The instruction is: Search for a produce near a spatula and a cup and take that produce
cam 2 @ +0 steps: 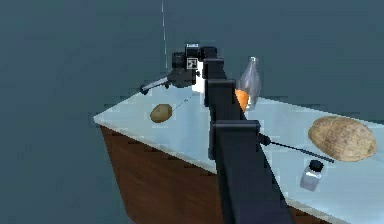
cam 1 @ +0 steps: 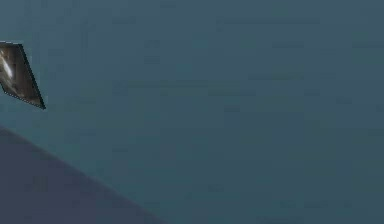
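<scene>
— What's biggest in sight?
— Ahead, a teal wall with a dark framed picture at the forward view's left. To the side, a pale-topped table with brown wooden sides, and the dark arm reaching out over it.
— And on the table?
— A round brown loaf at the arm side view's right, a clear bottle upright beside the arm with something orange next to it, the potato near the table's left corner, and a small jar by its near edge.
— Where's the potato against the pincer?
— The pincer shows just above the potato in the picture; over it or touching, I can't tell. Nor whether its fingers are apart or together, or holding anything.
</scene>
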### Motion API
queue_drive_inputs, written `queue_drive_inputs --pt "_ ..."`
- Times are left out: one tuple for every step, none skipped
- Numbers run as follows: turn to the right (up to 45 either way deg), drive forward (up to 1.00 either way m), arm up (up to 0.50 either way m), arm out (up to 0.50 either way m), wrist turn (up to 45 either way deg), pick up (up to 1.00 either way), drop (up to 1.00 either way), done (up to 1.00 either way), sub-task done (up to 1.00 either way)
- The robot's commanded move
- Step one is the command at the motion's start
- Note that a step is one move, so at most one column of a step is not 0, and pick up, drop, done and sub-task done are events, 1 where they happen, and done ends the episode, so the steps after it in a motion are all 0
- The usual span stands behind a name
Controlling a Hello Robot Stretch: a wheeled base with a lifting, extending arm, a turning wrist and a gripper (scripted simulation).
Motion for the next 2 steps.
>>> queue_drive_inputs --pt "0.0 0.0 -0.12 0.0 0.0 0.0 0.0 0.0 0.0" --pt "0.0 0.0 0.0 0.0 0.0 1.0 0.0 0.0 0.0"
